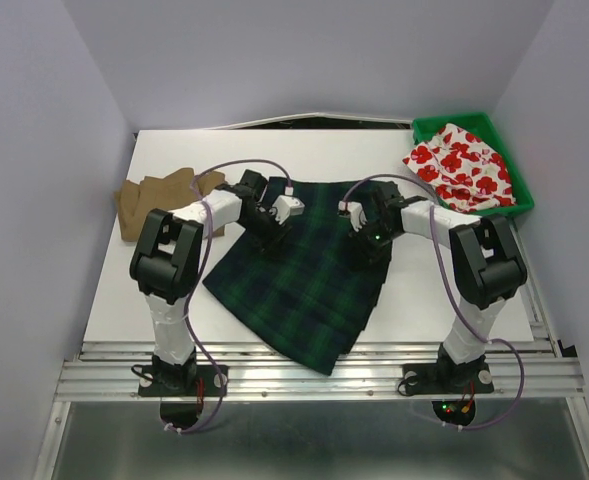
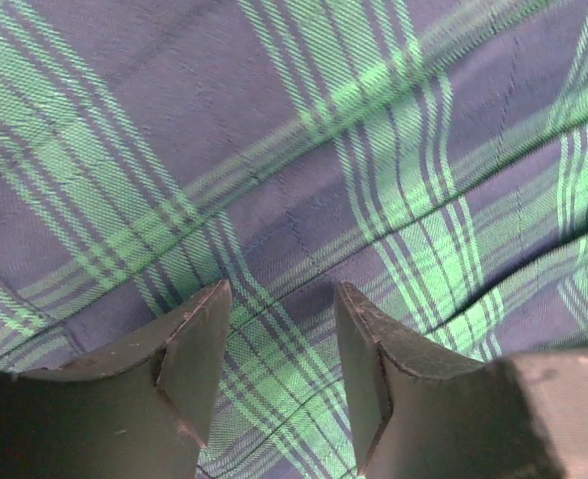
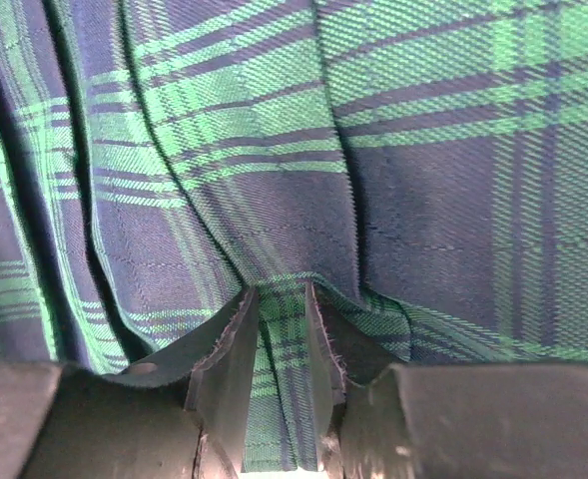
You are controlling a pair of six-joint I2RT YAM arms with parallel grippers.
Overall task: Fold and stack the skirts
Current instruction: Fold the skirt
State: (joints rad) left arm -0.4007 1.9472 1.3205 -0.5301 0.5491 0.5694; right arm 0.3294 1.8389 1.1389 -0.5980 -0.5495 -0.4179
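Both arms are reaching in over the plaid skirt [image 1: 304,290], which is lying spread out in the middle of the table [image 1: 424,300]. Its far edge is sitting under the two wrists and its near corner is pointing down toward the arm bases.

The left gripper [image 1: 271,226] is hovering low over the skirt's far-left part. From the left wrist, its fingers [image 2: 199,359] are standing apart, with the plaid skirt [image 2: 323,150] lying between and below them. Nothing is being pinched there as far as the left gripper [image 2: 279,369] shows. Whether the tips are touching the cloth, I cannot tell.

On the other side, the right gripper [image 1: 367,232] is sitting down at the far-right part of the skirt. The wrist view is giving us the clear one: the right gripper [image 3: 279,374] is nearly closed, and its fingers [image 3: 236,379] are still apart, with the plaid skirt [image 3: 423,200] lying between and below them. The pleats are running along the cloth beneath the fingers.

The tan skirt [image 1: 154,200] is lying at the far left of the table, just beside the left arm and apart from the plaid one. The floral skirt [image 1: 459,165] is sitting crumpled in the green bin [image 1: 429,128] at the far-right corner, well apart from both grippers.
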